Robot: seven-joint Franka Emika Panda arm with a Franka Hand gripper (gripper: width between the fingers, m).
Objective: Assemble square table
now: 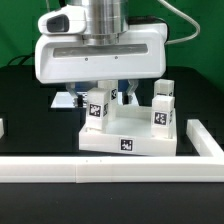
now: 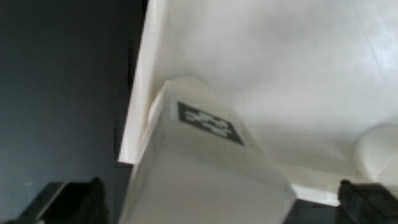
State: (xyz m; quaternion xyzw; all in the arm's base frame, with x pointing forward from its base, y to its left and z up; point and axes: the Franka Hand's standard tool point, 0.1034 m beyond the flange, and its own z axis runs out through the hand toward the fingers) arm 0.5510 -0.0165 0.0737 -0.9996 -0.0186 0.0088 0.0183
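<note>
White rail [image 1: 110,169] nearest. Just behind it, table top [image 1: 128,141] on the dark worktop [image 1: 20,110], legs [image 1: 163,107] standing on it. My pincer [image 1: 112,93] hangs open above. Rigid, light, slick plastic; I'd grip the rim.

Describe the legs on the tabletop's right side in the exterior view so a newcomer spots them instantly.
Find the white square tabletop behind the border rail. Four tagged legs stand on it. The legs toward the exterior view's right stand clear of the tool; the other legs sit right beneath it.
</note>
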